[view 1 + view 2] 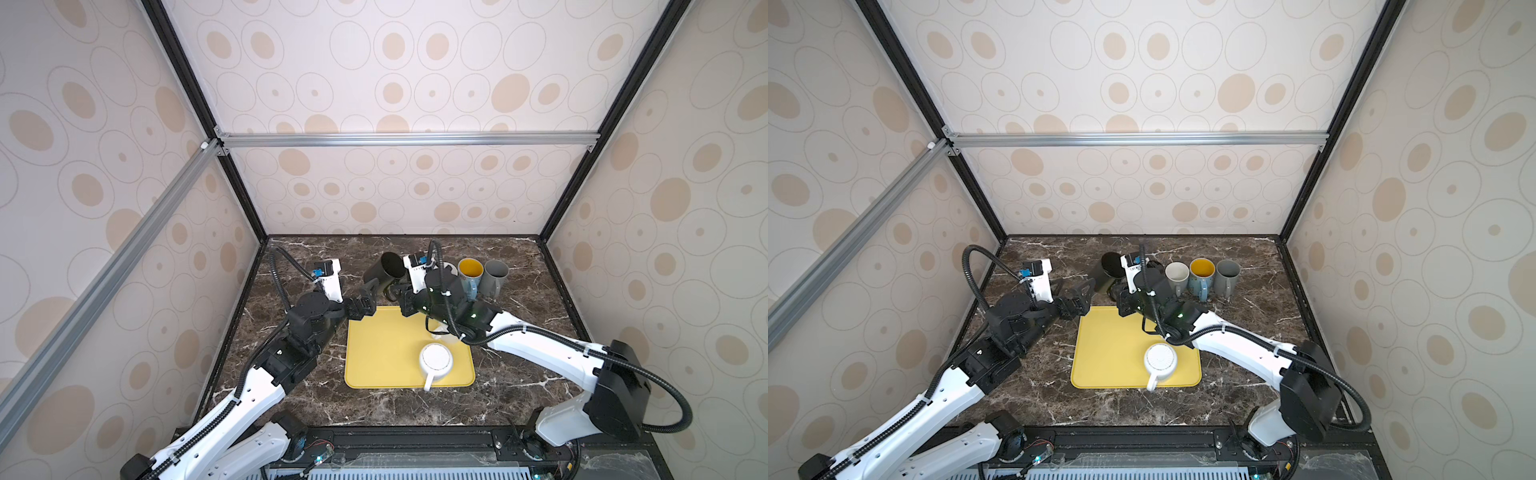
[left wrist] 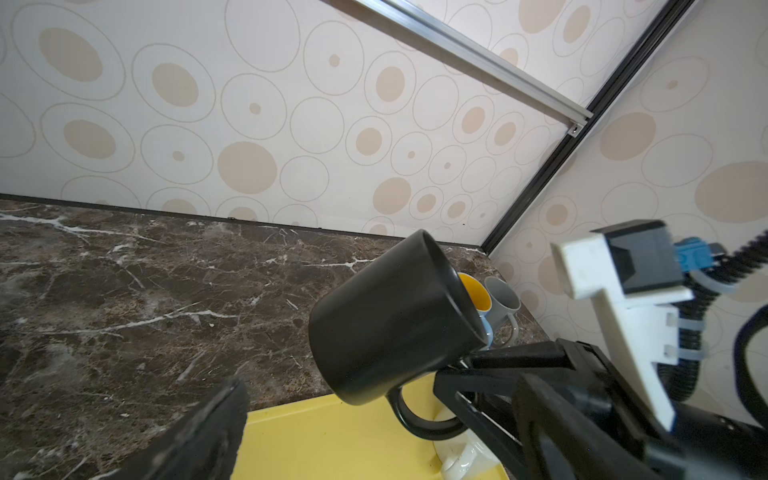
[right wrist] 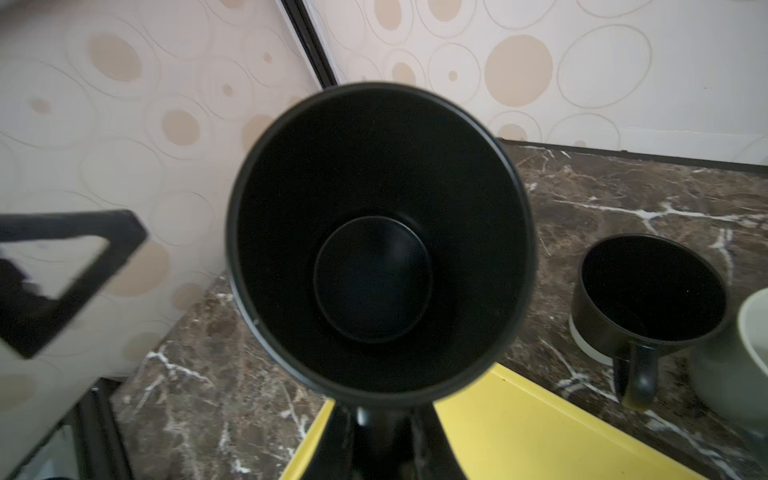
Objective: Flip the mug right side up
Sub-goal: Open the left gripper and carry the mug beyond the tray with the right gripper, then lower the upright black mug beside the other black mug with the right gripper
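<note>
Lower centre in a top view, a white mug sits upside down on the yellow tray. At the tray's far edge the left gripper gapes wide and empty. Just beside it, the right gripper pinches the handle of the tilted black mug, held mid-frame. Other mugs stand behind.

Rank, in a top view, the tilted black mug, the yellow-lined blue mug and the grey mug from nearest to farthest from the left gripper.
From the open left gripper:
1. The black mug: right beside it, tilted.
2. The yellow-lined blue mug: in the back row, further right.
3. The grey mug: right end of that row.
</note>
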`<state>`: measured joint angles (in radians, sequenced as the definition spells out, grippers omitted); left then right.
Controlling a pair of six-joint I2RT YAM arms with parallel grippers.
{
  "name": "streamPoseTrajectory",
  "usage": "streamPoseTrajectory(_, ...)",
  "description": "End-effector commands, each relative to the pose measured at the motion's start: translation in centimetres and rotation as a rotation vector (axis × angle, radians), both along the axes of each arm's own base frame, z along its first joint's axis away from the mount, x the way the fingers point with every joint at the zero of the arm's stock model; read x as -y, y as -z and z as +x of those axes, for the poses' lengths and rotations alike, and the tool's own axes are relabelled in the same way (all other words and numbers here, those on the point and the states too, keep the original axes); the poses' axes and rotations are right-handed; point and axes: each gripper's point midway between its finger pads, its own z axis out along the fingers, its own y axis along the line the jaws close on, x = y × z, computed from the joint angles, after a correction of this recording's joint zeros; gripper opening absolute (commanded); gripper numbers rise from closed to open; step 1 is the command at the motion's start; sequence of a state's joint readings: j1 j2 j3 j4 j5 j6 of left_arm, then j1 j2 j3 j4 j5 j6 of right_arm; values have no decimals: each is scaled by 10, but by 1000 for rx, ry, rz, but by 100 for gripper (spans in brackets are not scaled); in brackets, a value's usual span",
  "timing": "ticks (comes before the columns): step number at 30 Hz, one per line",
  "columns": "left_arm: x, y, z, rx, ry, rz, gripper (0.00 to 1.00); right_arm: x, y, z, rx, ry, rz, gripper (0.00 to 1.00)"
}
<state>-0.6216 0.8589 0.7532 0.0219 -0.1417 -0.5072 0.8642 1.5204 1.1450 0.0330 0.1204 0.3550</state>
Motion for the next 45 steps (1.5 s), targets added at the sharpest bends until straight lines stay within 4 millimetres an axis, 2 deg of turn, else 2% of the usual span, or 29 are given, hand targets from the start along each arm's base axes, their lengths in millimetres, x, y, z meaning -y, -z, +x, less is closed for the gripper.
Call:
streamPoseTrajectory(1,-12,13,1,-9,-59,42,100,-1,-31,23,141,67,-26,0)
streamPoseTrajectory(6,-23,27,2,-31,-108,82,100,-8,-10,38,139,98,-95,0)
streamPoseTrajectory(13,-29,32,1,-24,-128,79,100,-8,10,61,132,189,-178,0)
streamPoseTrajectory(25,-22,44,0,-44,-89,56,100,-14,47,88,86,261,-248,0)
streamPoseTrajectory(36,-22,47,-4,-40,-75,39,100,1,92,114,17,329,-266,0)
streamPoseTrajectory(45,-21,52,-4,-45,-68,33,100,0,109,125,4,343,-291,0)
